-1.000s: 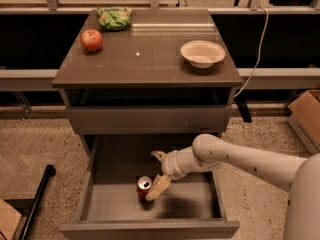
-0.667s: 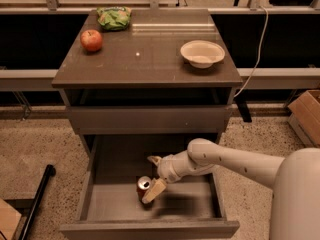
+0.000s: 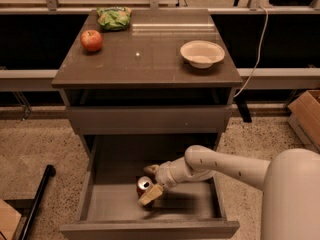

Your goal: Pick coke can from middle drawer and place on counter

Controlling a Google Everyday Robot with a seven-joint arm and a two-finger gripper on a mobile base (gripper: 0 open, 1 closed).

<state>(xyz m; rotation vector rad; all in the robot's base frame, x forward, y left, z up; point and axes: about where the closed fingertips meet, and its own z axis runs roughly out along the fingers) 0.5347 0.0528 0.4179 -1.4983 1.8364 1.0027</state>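
Reaching into the open middle drawer (image 3: pixel 100 204), the claw (image 3: pixel 151 182) is spread astride the upright coke can (image 3: pixel 144 186), midway along the drawer's front edge; a red apple (image 3: pixel 91 40) and a white bowl (image 3: pixel 202 53) sit on the table (image 3: pixel 150 66)

counter (image 3: pixel 150 59): smooth glossy dark grey-brown slab, pale reflections towards the top of the frame; middle drawer (image 3: pixel 115 204): matt grey-brown panels, flat dull floor, laminate or painted board, can't tell which; coke can (image 3: pixel 143 185): shiny red metal, silver top; gripper (image 3: pixel 148 184), low centre of frame at the can inside the drawer: matt tan, plastic-looking; arm (image 3: pixel 225 165): smooth off-white shell, satin sheen; apple (image 3: pixel 91 40): glossy red skin; bowl (image 3: pixel 202 53): matt white, paper or foam look; bag (image 3: pixel 114 18), upper left: crinkly shiny green film; floor (image 3: pixel 40 144): rough speckled stone; box (image 3: pixel 306 116), right edge: matt brown cardboard
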